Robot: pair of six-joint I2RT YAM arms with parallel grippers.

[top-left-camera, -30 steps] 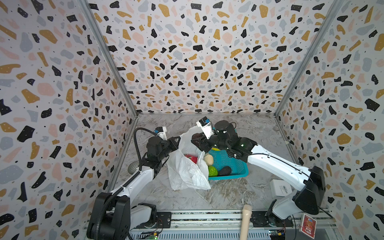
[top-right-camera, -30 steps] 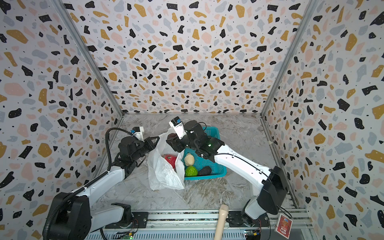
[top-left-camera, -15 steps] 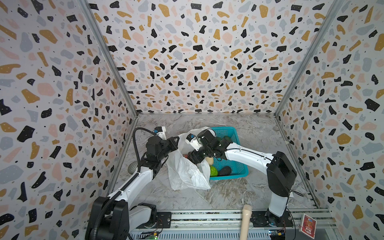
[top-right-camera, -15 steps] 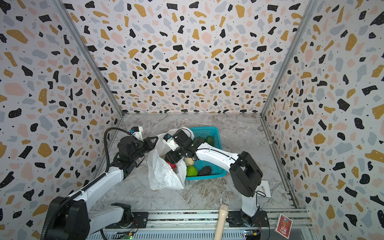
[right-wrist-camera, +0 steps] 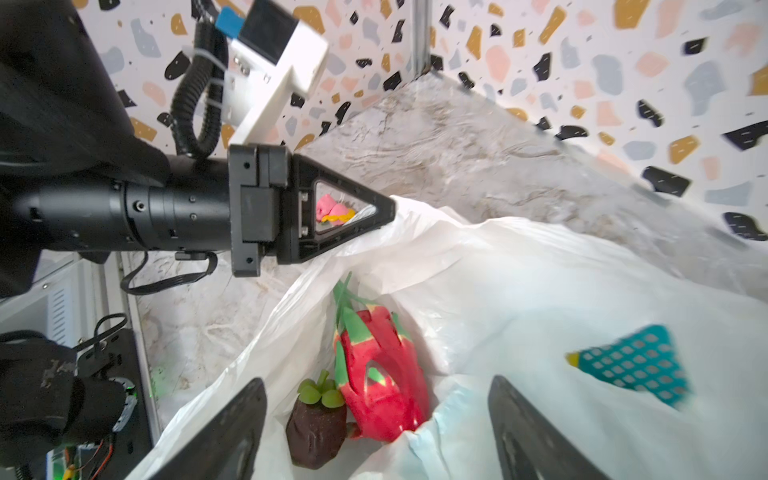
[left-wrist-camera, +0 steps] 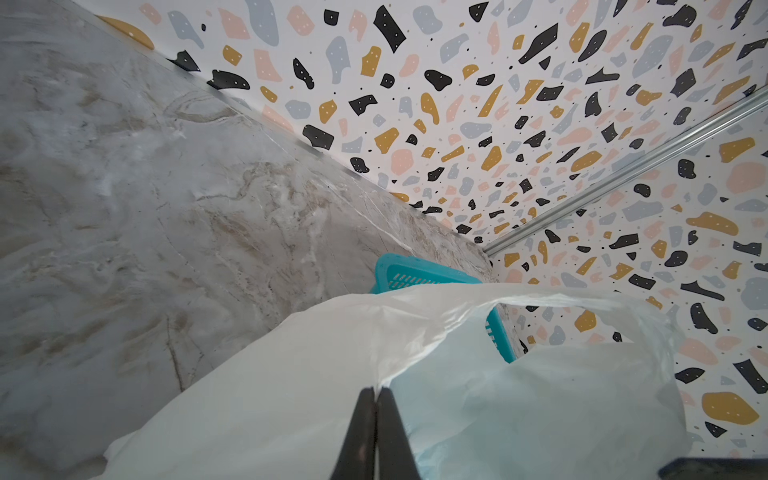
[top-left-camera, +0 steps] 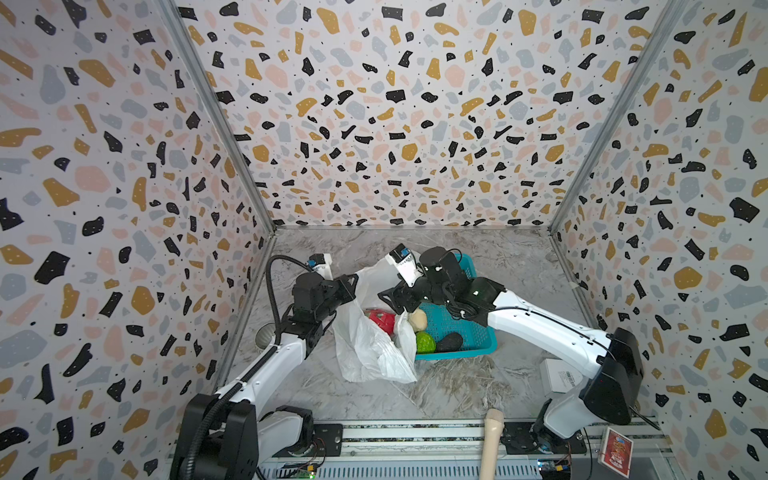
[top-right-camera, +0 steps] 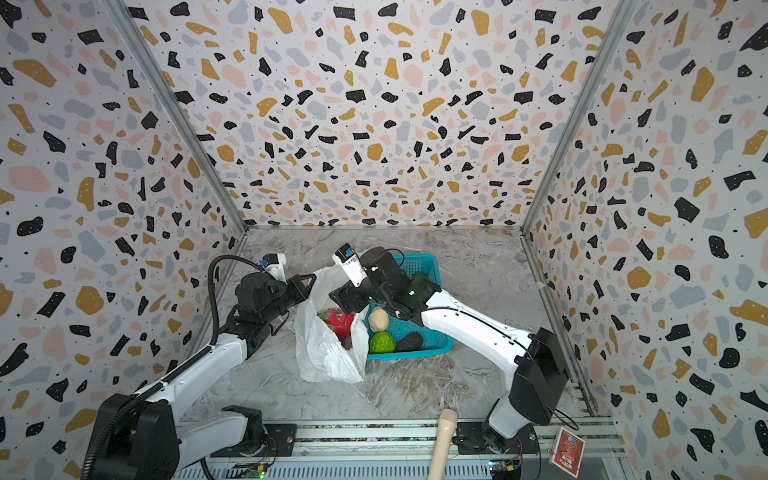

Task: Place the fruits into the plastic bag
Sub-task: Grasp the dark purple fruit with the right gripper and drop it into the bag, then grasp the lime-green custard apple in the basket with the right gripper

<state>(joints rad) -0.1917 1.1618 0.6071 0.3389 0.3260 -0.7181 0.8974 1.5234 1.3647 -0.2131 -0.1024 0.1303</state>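
The plastic bag [top-left-camera: 370,353] is held open by the left gripper [left-wrist-camera: 376,395], whose jaws are closed flat on a fold of its rim. The right gripper [right-wrist-camera: 376,384] is poised over the bag mouth with its jaws spread wide and nothing between them. Directly beneath those jaws, inside the bag, a red fruit with green scales [right-wrist-camera: 382,365] and a dark fruit with a green cap [right-wrist-camera: 316,432] are seen. Three fruits lie in the teal basket [top-left-camera: 457,353] under the right gripper's wrist, on the side away from the left gripper: a beige lumpy piece [top-left-camera: 417,319], a bumpy light-green ball [top-left-camera: 424,343] and a blackish oval [top-left-camera: 449,341]. The drop-off step is judged to be in hand. Next, the right gripper would have to be drawn clear of the thin film without snagging it and brought over one basket fruit, while the rim pinch is not released.
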